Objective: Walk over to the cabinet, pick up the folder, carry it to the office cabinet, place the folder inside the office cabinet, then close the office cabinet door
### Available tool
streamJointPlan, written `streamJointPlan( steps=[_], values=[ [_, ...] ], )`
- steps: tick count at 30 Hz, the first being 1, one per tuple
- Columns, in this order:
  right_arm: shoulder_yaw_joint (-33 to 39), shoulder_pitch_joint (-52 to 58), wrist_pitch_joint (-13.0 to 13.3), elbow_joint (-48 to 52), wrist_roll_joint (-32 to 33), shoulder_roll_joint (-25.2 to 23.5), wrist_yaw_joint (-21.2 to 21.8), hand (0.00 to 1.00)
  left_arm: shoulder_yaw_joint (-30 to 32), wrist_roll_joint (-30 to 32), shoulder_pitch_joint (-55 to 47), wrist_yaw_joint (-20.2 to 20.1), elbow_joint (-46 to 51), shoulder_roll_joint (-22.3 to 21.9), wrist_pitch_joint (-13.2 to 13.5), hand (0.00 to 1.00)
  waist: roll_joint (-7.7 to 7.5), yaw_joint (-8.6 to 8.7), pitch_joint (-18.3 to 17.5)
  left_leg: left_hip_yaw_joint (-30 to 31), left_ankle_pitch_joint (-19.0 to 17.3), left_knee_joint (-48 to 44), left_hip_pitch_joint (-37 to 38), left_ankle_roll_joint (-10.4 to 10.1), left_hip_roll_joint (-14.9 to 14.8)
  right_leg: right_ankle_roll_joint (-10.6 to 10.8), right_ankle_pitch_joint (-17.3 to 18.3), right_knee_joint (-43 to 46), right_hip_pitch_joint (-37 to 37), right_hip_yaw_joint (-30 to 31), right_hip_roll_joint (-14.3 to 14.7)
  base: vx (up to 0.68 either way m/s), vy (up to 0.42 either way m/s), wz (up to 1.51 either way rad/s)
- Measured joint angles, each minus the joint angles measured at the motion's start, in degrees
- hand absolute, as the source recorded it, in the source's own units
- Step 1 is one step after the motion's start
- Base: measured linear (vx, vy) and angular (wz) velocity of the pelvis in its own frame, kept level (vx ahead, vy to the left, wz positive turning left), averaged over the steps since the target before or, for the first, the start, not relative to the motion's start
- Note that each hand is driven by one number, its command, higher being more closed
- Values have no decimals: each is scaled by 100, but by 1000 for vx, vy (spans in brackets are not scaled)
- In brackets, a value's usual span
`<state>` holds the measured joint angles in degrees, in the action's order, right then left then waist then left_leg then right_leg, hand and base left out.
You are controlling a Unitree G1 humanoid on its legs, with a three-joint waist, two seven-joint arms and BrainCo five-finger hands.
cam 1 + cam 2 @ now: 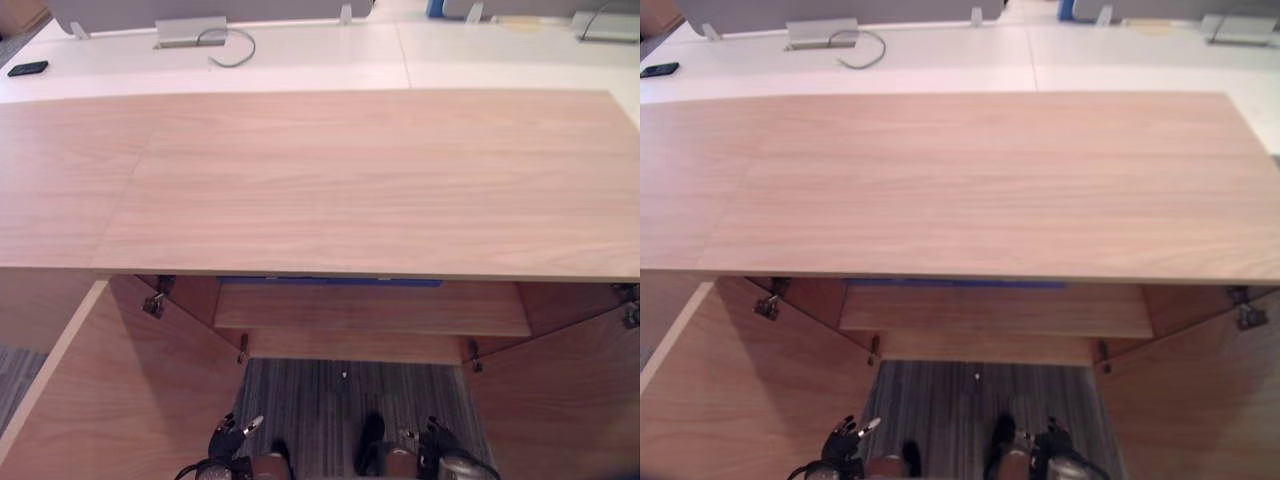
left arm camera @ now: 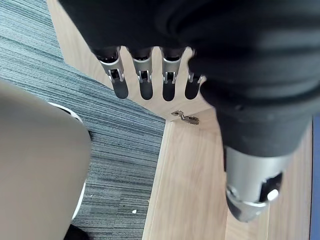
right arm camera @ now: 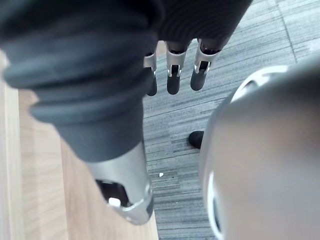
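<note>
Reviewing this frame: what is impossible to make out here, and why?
1. Blue strip, eye views: cabinet top hides all but its edge; folder or not, unclear.
2. Dark item on the white desk, left eye view: too small to identify.
3. Right door, eye views: cut off by the picture edge.
4. Left hand, right hand, eye views: partly cut off at the bottom edge.
</note>
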<state>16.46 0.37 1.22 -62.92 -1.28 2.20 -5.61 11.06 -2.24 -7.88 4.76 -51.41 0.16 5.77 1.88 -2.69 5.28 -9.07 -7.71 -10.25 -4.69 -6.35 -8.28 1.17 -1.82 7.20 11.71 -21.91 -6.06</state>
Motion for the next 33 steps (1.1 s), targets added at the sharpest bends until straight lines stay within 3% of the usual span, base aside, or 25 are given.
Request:
streamJointPlan(
  steps=[3,7,10,12,14,17,19,22,27,29,31,32,33],
  values=[
    [147,100,25,-37,23,-56,45,0,21,0,-18,6,-57,12,-23,0,-50,19,-74,66,189,320,185,-14,5,-18,-331,-713,-411,-129,158,-15,-53,17],
    [224,139,114,-36,120,-114,43,0,30,-41,-18,40,-95,9,-23,0,-75,9,-108,180,263,353,262,-50,-23,-56,-519,-1193,-727,-197,298,-51,-62,15],
    [185,128,139,8,265,-132,40,0,36,-115,-16,48,-68,6,-13,0,-78,-1,-50,188,-25,-468,-40,-34,-183,-127,-407,-1134,-797,-202,387,-51,-35,-2],
    [195,129,197,40,492,-145,32,0,64,-159,-12,52,42,0,23,0,-77,-29,91,33,-202,-1452,-347,100,-347,-169,-277,-921,-867,-199,435,-102,-24,-6],
    [227,164,217,49,640,-136,-26,0,67,-158,-17,52,58,-14,26,0,-77,-24,128,-116,-264,-1678,-408,115,-444,-164,-241,-826,-877,-182,461,-90,2,-5],
    [272,201,227,51,738,-130,-36,0,129,-159,-14,48,32,-29,20,0,-43,-3,119,-329,-440,-1247,-283,62,-479,-150,-251,-831,-783,-177,506,-82,22,2],
    [267,324,211,44,732,-177,-31,0,217,-184,-6,35,5,8,16,0,-142,-2,115,-387,-243,-727,-128,126,-233,-85,-297,-984,-771,-122,370,-68,38,-1],
    [270,388,208,178,735,-183,-32,0,217,-174,-3,13,-87,-6,-8,0,-143,19,60,-499,29,-48,64,194,60,2,-431,-1220,-705,21,207,1,37,-3],
    [449,427,159,195,683,-217,-35,0,93,-149,-5,1,-156,6,-26,0,-129,20,-64,-587,256,488,408,159,204,34,-551,-1144,-715,121,163,113,37,-10],
    [464,426,142,266,683,-188,-39,0,-16,-145,3,-12,-119,-3,-25,0,-61,31,2,-593,237,432,479,176,201,70,-356,-614,-566,104,52,189,85,-2],
    [436,420,120,520,664,-162,-66,0,-85,-90,17,-32,-91,-48,-25,0,43,58,82,-592,118,212,474,247,180,97,-19,601,-92,175,-221,131,153,3],
    [377,410,117,714,569,-161,-89,0,-84,-78,47,-32,-91,-54,-26,0,75,58,159,-599,35,19,481,319,173,72,57,1394,216,334,-387,74,163,12],
    [340,365,111,823,443,-144,-110,0,-59,-78,43,-33,-87,-49,-24,0,100,65,201,-598,3,-80,484,364,138,-91,226,2039,469,481,-541,58,141,22]
  ],
)
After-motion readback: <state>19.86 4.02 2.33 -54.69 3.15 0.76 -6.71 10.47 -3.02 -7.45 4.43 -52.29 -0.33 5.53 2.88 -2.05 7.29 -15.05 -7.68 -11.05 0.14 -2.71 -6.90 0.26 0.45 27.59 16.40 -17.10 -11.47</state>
